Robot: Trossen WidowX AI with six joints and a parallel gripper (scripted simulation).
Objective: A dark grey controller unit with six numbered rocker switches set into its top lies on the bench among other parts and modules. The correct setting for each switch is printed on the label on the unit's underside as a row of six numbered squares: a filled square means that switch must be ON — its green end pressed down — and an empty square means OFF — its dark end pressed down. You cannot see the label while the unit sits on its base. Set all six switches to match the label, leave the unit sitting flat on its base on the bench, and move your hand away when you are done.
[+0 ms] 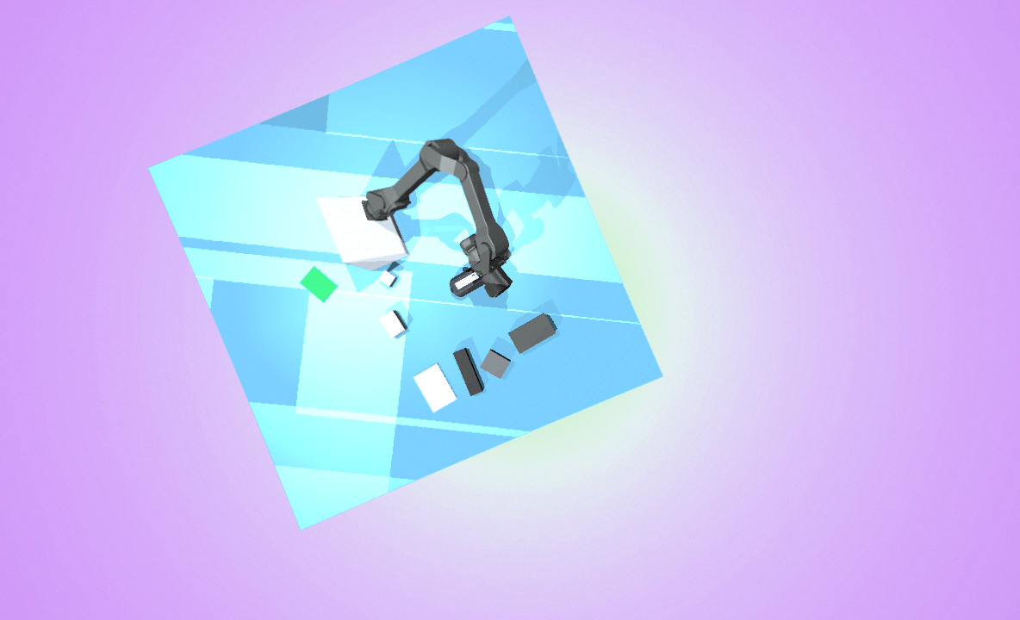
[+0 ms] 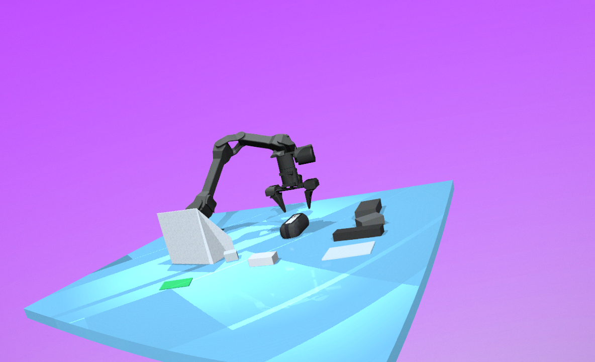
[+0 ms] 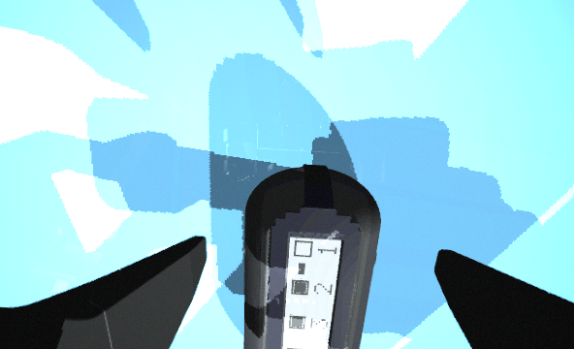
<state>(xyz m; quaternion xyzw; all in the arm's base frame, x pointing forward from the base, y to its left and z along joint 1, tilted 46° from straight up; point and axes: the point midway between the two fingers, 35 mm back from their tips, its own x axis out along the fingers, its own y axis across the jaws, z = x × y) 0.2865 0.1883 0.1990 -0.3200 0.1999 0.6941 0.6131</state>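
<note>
The dark controller unit [image 1: 457,289] [image 2: 289,231] [image 3: 277,194] lies upside down on the bench, its white label [image 1: 465,281] [image 2: 293,219] [image 3: 313,271] facing up. In the wrist view, square 1 is empty and squares 2 and 3 are filled, 3 in a lighter grey. The rest of the label is cut off by the lower frame edge. The switches are underneath, hidden. My gripper [image 2: 297,209] [image 3: 321,254] is open and empty above the unit. In the wrist view its fingers stand apart on either side of the unit, not touching it.
A large white wedge-shaped block [image 1: 363,235] [image 2: 185,236] stands near the arm's base. Small white blocks [image 1: 392,324] [image 2: 259,261], a green plate [image 1: 319,284] [image 2: 176,284], a white plate [image 1: 435,387] [image 2: 349,251], a dark bar [image 1: 465,371] [image 2: 358,233] and grey boxes [image 1: 531,333] [image 2: 368,206] lie around.
</note>
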